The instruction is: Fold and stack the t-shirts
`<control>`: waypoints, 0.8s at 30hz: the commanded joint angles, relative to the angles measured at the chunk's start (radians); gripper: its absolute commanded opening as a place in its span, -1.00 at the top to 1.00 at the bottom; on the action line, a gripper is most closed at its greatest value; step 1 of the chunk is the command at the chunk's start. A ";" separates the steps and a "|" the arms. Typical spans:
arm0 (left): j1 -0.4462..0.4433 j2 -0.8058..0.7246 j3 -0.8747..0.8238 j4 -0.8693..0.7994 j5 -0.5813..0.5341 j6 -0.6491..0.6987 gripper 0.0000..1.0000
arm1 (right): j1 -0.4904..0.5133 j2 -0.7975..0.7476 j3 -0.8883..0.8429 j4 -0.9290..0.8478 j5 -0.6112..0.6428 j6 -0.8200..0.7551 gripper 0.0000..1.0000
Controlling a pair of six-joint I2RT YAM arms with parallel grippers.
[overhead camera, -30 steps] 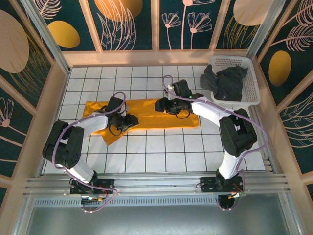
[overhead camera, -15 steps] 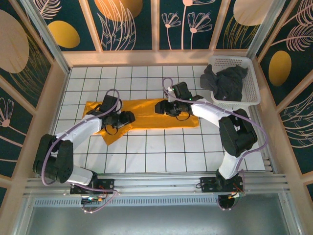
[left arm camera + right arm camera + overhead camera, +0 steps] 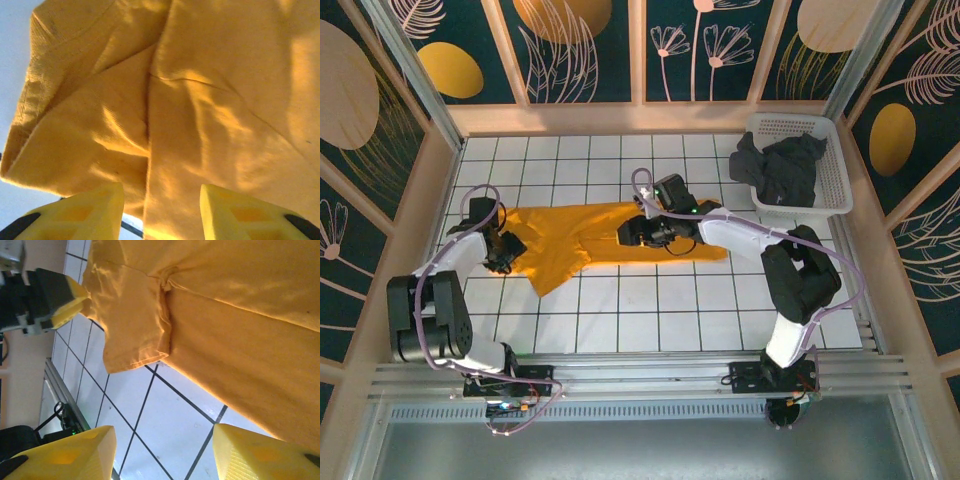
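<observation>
Cloth at the left end of the orange shirt lies as rumpled on the worktop as before; my left end effector swung out there and my right end effector slid left, both spread and empty, so the fold needs smoothing; the grey shirt waits in the basket.

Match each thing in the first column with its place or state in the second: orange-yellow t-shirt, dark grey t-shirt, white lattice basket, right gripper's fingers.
Column 1
1. orange-yellow t-shirt
2. dark grey t-shirt
3. white lattice basket
4. right gripper's fingers

Column 2
A. lying inside the basket
B. yellow, standing apart
C. lying on the white tiles
D. in the far right corner

Pairs: 1-C, 2-A, 3-D, 4-B
</observation>
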 commanded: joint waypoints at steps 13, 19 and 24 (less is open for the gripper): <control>0.005 0.052 -0.032 0.088 0.052 0.069 0.35 | 0.005 0.017 0.059 0.018 -0.038 -0.019 -0.09; 0.005 0.028 -0.045 0.068 0.024 0.091 0.27 | 0.004 0.026 0.073 0.018 -0.037 -0.017 -0.09; 0.005 0.033 -0.058 0.110 0.065 0.096 0.28 | 0.004 0.023 0.072 0.026 -0.046 -0.008 -0.09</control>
